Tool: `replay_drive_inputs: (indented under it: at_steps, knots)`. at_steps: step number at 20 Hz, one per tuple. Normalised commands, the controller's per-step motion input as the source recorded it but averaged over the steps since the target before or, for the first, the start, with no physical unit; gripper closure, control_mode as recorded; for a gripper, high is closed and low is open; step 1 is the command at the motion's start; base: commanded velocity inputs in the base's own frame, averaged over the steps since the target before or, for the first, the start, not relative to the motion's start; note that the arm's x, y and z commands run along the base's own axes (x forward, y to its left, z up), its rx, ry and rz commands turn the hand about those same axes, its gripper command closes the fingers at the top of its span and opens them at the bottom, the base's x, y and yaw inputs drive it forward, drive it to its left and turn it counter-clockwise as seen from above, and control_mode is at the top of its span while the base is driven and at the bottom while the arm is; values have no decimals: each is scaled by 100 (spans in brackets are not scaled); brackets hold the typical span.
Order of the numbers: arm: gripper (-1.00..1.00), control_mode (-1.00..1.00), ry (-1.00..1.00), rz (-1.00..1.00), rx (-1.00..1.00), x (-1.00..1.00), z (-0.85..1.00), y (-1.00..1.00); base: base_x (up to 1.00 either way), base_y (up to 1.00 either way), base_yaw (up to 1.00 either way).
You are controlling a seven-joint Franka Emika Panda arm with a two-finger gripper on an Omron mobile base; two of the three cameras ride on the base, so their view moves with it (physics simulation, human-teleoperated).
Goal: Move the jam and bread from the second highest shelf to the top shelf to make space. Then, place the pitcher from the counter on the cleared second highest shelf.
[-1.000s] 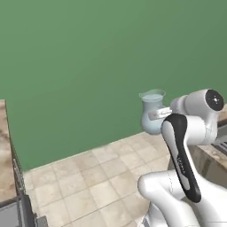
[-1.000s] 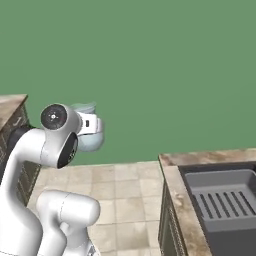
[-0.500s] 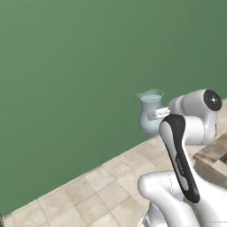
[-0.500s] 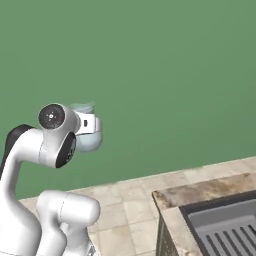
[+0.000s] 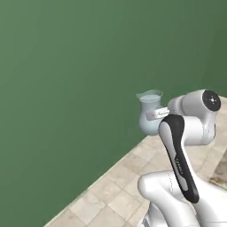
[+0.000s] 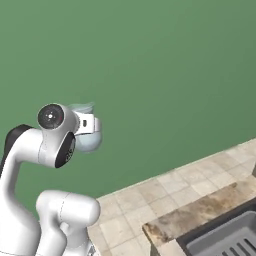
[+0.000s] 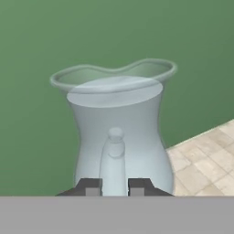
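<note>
The pale blue glass pitcher [image 5: 149, 114] hangs in the air in front of a green wall, upright, held out from the arm. My gripper [image 7: 115, 186] is shut on its handle, the two dark fingertips pinching the pale handle at the pitcher's [image 7: 119, 128] belly. From the right side, the pitcher [image 6: 91, 140] sits just beyond the wrist, with the gripper [image 6: 89, 124] against it. A stretch of the marbled counter [image 6: 200, 212] lies at lower right. The jam, the bread and both shelves are out of view.
A plain green wall [image 5: 66, 88] spans the background. A beige tiled floor [image 6: 165, 190] runs below it. A dark sink basin [image 6: 227, 240] is set in the counter at the lower right corner. A sliver of counter [image 5: 221, 177] sits at the right edge.
The whole picture has shifted: the base has turned, so floor, counter and sink slid down. The pitcher stays in the shut gripper, in the same place relative to the arm.
</note>
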Motion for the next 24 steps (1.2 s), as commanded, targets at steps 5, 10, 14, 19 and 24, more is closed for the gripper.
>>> replay_drive_inputs:
  at_steps: [5, 10, 14, 19, 24]
  knots:
    - [100, 100, 0, 0, 0, 0, 0, 0, 78, 0, -43]
    - [100, 100, 0, 0, 0, 0, 0, 0, 77, 0, -42]
    - [100, 100, 0, 0, 0, 0, 0, 0, 77, 0, -43]
    - [100, 100, 0, 0, 0, 0, 0, 0, 81, 0, -44]
    - [100, 100, 0, 0, 0, 0, 0, 0, 87, 0, -43]
